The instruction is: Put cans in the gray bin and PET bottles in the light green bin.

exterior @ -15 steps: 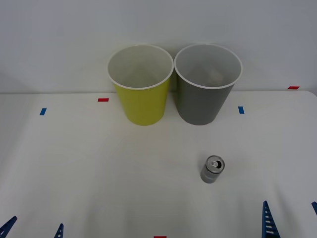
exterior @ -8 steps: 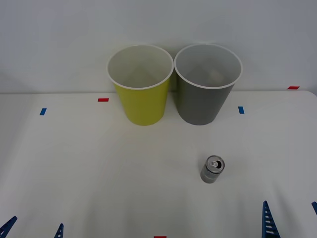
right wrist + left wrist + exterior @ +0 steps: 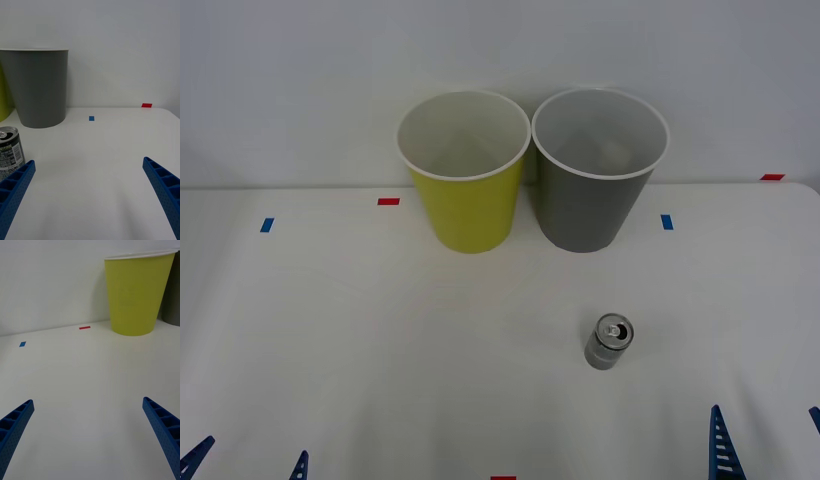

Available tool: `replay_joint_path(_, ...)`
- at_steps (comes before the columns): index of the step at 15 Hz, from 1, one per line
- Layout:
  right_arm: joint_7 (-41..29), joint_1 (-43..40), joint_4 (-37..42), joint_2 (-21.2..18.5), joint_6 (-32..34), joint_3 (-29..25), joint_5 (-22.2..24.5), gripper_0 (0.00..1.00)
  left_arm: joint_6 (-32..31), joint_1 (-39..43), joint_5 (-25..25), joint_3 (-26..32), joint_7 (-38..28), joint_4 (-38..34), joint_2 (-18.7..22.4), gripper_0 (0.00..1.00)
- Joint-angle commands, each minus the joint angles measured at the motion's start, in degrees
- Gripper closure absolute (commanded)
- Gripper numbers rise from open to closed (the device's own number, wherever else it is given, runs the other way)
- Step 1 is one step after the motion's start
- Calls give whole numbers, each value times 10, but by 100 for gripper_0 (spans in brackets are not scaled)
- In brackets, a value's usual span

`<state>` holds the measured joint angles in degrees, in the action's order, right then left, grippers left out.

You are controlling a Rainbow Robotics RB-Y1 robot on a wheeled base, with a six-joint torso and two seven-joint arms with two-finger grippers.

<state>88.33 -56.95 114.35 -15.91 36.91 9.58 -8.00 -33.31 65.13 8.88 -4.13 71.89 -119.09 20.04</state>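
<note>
can (image 3: pixel 609 342): one, silver-gray, upright on the white table (image 3: pixel 360 340), lower right of centre in the front view, well apart from both bins; not yet binned.
gray bin (image 3: pixel 595 175): upper centre-right, inside looks pale and bare, though its floor is not fully seen.
light green bin (image 3: pixel 465 175): just left of it, likewise bare.
right gripper (image 3: pixel 90 195): lower right edge, fingers spread, empty, can beside one finger.
left gripper (image 3: pixel 90 435): lower left edge, spread, empty.
task: nothing sorted so far.

Can (image 3: pixel 609 343) was seen as metal, top shiny, side printed. Gray bin (image 3: pixel 592 205) and light green bin (image 3: pixel 471 210) looked like smooth matt plastic. Table (image 3: pixel 380 340) was seen matt white. Gripper fingers (image 3: pixel 165 187) were ribbed blue plastic.
</note>
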Motion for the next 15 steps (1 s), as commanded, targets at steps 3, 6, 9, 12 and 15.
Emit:
replay_joint_path(3, 0, 1, -29, 7, -16, 2, -3, 0, 0, 0, 0, 0, 0, 0, 0, 0)
replay_joint_path(6, 4, -12, -19, -5, 4, 22, -38, 0, 0, 0, 0, 0, 0, 0, 0, 0)
replay_joint_path(9, 21, -21, -9, -30, 18, 42, -52, 0, 0, 0, 0, 0, 0, 0, 0, 0)
replay_joint_path(12, 41, -19, -10, -59, 33, 53, -56, 0, 0, 0, 0, 0, 0, 0, 0, 0)
replay_joint_path(15, 67, -17, -12, -77, 44, 62, -65, 0, 0, 0, 0, 0, 0, 0, 0, 0)
